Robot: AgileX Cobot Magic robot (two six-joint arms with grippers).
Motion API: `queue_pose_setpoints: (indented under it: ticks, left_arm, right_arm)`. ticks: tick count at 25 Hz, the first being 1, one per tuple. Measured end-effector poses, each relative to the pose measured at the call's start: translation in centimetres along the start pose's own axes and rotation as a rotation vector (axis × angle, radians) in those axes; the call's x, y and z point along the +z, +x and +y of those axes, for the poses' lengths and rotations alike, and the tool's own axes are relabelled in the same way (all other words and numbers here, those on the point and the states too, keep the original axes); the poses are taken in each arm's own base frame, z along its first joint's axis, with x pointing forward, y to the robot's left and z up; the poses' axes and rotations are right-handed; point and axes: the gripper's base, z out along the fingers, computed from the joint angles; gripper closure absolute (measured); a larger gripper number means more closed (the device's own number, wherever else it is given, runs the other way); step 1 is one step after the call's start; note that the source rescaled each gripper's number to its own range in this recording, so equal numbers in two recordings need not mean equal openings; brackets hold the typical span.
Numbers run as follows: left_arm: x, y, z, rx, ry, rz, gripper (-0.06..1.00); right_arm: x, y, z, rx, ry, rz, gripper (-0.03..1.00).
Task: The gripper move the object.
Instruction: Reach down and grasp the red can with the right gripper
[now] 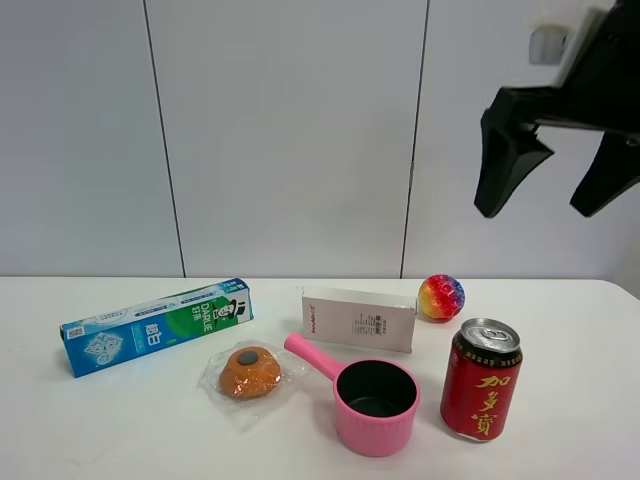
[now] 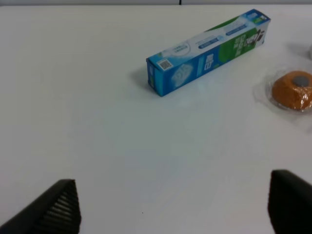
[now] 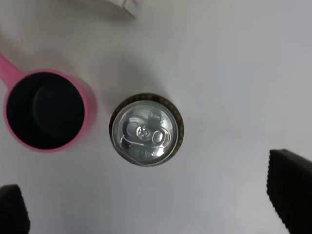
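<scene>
Fingers [image 3: 290, 192] of my right gripper [image 1: 536, 205] stand spread wide and hold nothing; the gap looks wider than the can. The gripper hangs high above the surface [image 1: 120, 430], well apart from everything on it. The red can [image 1: 482, 385] stands upright almost straight below the gripper, and its silver top shows between the two fingers in the right wrist view. The pink pot [image 1: 375, 428] stands just beside the can without touching it, on the side of one finger.

I judge the step in hand to be the descent for the grasp. To do it well:

1. Centre the can's top between the fingers before going down.
2. Descend vertically with the fingers wide. The finger on the pot side must pass through the narrow gap between the can and the pot rim; if that gap looks too tight, I turn the wrist so neither finger faces the pot.
3. Stop with the pads at mid-height on the can wall, clear of the rim.
4. Close evenly. A thin can may dent or tip under a one-sided push.

My left gripper [image 2: 170, 209] is also spread wide and empty, away from the can.
</scene>
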Motion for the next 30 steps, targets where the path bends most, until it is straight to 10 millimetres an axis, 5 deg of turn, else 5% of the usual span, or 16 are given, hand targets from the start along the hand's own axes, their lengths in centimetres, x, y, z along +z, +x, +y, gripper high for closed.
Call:
queue_pose_setpoints:
  ticks: [16, 30]
  left_arm:
    - [0.0, 0.0, 0.0, 0.000, 0.000, 0.000, -0.06]
    - [0.0, 0.0, 0.0, 0.000, 0.000, 0.000, -0.06]
  right_arm:
    - [9.3, -0.4, 1.3, -0.076, 0.025, 0.272, -0.03]
    - [13.9, 1.8, 0.9, -0.082, 0.035, 0.274, -0.01]
